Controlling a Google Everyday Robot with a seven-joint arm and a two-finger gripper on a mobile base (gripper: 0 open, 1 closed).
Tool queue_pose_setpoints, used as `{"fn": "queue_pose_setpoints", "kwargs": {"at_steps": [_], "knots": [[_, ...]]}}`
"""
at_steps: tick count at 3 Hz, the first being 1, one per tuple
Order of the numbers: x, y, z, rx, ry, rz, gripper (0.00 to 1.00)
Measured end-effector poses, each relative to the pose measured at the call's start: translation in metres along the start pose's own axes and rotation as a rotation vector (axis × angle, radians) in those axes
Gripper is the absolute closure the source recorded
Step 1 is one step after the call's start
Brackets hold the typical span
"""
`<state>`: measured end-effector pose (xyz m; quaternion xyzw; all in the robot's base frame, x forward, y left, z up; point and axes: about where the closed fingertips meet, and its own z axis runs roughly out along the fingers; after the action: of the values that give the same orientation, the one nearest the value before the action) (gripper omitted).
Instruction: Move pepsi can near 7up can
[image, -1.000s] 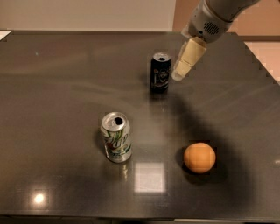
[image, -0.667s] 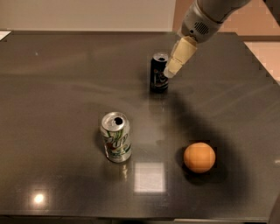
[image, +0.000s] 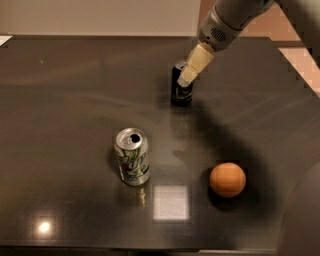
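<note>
The gripper (image: 186, 78) hangs low over the far middle of the table (image: 70, 80), slanting down and to the left in the view from the grey arm (image: 225, 22), which enters at the upper right. Its cream-coloured end lies across the upper right part of the pepsi can (image: 180, 96) and hides part of the can's rim. Whether the gripper is spread, pressed together or pinching the can cannot be told from this angle, nor whether it touches the can at all.

The pepsi can stands upright directly under the gripper's tip, its dark body showing below and to the left of it.

The 7up can (image: 132, 157) stands upright well apart from the gripper, nearer the camera and to the left. Its silver top faces up, with the drinking hole showing. The two cans are well apart, with bare tabletop between them.

An orange (image: 227, 180) lies on the table nearer the camera than the gripper and a little to the right, also well apart from it. The arm's shadow falls on the dark surface between the gripper and the orange.
</note>
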<state>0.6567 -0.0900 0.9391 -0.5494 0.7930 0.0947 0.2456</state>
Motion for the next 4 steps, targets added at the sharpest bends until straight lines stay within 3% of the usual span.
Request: {"fn": "queue_pose_setpoints", "kwargs": {"at_steps": [2, 4], "knots": [[0.004, -0.004, 0.03, -0.056, 0.026, 0.026, 0.0], [0.007, -0.006, 0.041, -0.084, 0.035, 0.034, 0.41]]}}
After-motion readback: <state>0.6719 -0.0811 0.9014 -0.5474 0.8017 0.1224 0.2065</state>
